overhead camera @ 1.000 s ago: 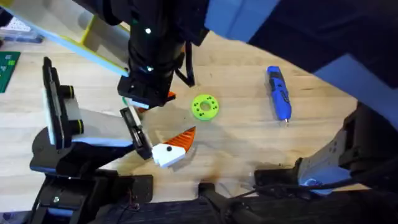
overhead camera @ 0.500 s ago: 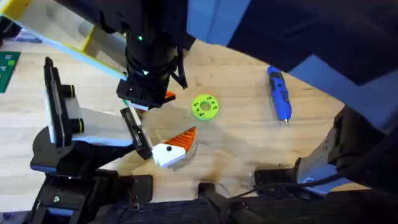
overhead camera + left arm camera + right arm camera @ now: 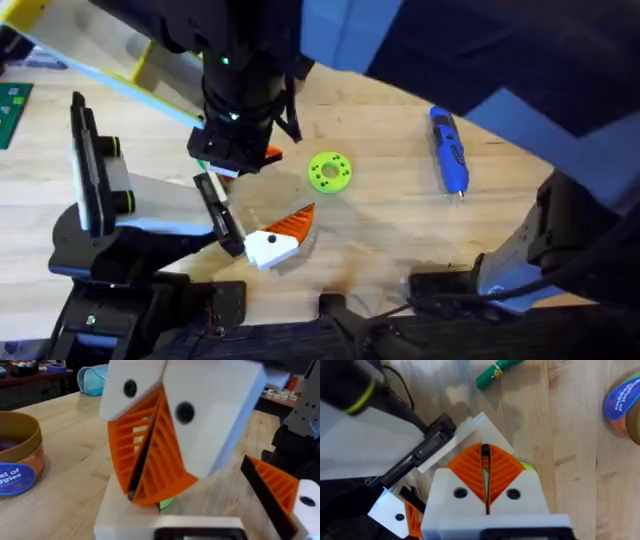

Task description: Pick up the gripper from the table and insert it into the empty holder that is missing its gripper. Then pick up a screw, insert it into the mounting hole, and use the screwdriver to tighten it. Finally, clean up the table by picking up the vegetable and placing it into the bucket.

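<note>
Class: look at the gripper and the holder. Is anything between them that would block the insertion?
Nothing visible blocks it. The gripper is already seated in the holder. The green disc sits off to the other side.

Right end effector over the holder — pads together.
The right end effector (image 3: pixel 485 467) has its orange ribbed pads (image 3: pixel 502 470) pressed closed beside the holder (image 3: pixel 427 447); the vegetable (image 3: pixel 496 372) and the bucket (image 3: pixel 625 400) sit apart on the counter (image 3: pixel 570 460).
</note>
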`<state>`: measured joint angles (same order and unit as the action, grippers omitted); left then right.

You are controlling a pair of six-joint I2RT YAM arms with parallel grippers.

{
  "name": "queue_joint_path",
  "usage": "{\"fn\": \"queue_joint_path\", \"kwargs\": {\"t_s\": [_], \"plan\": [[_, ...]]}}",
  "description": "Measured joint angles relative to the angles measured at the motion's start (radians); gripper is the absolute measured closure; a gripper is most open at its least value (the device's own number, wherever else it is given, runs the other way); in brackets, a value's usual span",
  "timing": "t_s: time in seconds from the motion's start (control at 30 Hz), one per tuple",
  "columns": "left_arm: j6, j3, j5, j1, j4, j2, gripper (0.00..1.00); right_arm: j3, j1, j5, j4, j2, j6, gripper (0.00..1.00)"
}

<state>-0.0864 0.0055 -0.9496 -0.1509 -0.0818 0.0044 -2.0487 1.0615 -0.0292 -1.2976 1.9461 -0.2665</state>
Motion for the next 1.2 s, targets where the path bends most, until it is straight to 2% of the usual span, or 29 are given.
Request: {"fn": "queue_joint_path", "kwargs": {"t_s": [0.7, 0.73, 0.77, 0.93, 0.97, 1.0, 1.2], "plan": [[0.000, 0.000, 0.000, 0.000, 0.000, 0.000, 0.012, 0.000, 0.000, -0.002, -0.001, 0.000, 0.000, 0.994], [0.000, 0.000, 0.000, 0.000, 0.000, 0.000, 0.012, 0.000, 0.000, -0.002, -0.001, 0.000, 0.002, 0.947], [0.000, 0.000, 0.000, 0.000, 0.000, 0.000, 0.012, 0.000, 0.000, -0.002, -0.003, 0.000, 0.003, 0.856], [0.000, 0.000, 0.000, 0.000, 0.000, 0.000, 0.012, -0.005, -0.015, 0.024, -0.019, 0.000, 0.002, 0.091], [0.000, 0.000, 0.000, 0.000, 0.000, 0.000, 0.012, -0.008, -0.022, 0.028, -0.020, 0.000, 0.000, 0.028], [0.000, 0.000, 0.000, 0.000, 0.000, 0.000, 0.012, -0.010, -0.026, 0.027, -0.019, 0.000, 0.000, 0.014], [0.000, 0.000, 0.000, 0.000, 0.000, 0.000, 0.012, -0.010, -0.024, 0.029, -0.023, 0.000, -0.001, 0.014]]}}
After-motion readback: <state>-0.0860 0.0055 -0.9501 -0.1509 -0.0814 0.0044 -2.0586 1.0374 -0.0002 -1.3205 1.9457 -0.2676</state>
